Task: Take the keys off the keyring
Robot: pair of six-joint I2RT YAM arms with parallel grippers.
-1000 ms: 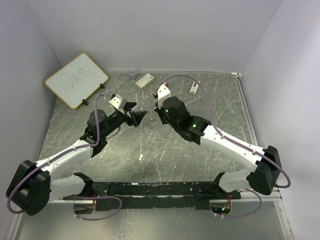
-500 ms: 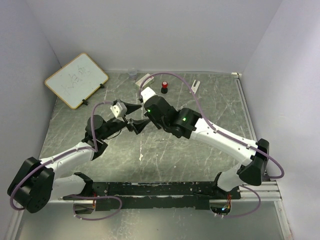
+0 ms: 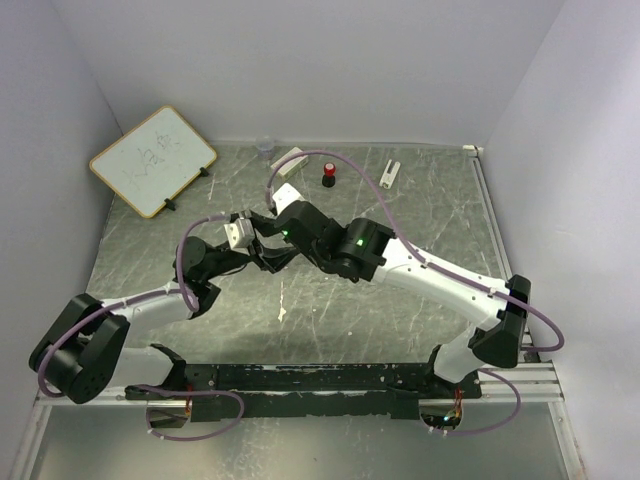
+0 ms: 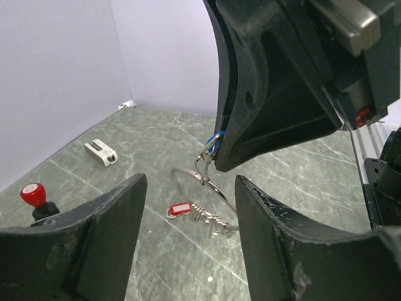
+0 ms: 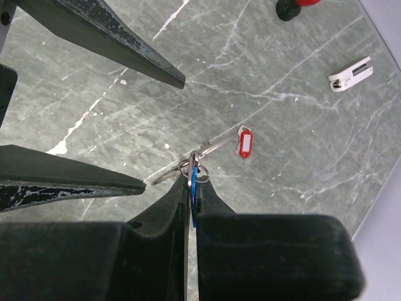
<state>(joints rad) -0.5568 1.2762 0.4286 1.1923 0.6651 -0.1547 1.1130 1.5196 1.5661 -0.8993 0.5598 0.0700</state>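
My right gripper (image 5: 193, 179) is shut on the blue-headed key (image 5: 195, 188) and holds it above the table. The thin silvery keyring (image 4: 207, 185) hangs from that key and slants down toward the table. A few plain silvery keys (image 4: 212, 221) hang at its low end. They hang clear of the table. My left gripper (image 4: 190, 188) is open, one finger on each side of the ring, touching nothing. From above, the two grippers meet left of centre, the left (image 3: 266, 246) just below the right (image 3: 266, 226).
A small black object with a red top (image 3: 328, 178) stands at the back, with white plastic pieces (image 3: 289, 160) (image 3: 390, 173) on either side. A whiteboard (image 3: 152, 160) leans at the back left. A small clear cup (image 3: 265, 147) stands by the back wall.
My right arm has swung left with the keyring, bringing it between the left gripper's open fingers. The left gripper has moved a little toward me and to the right.
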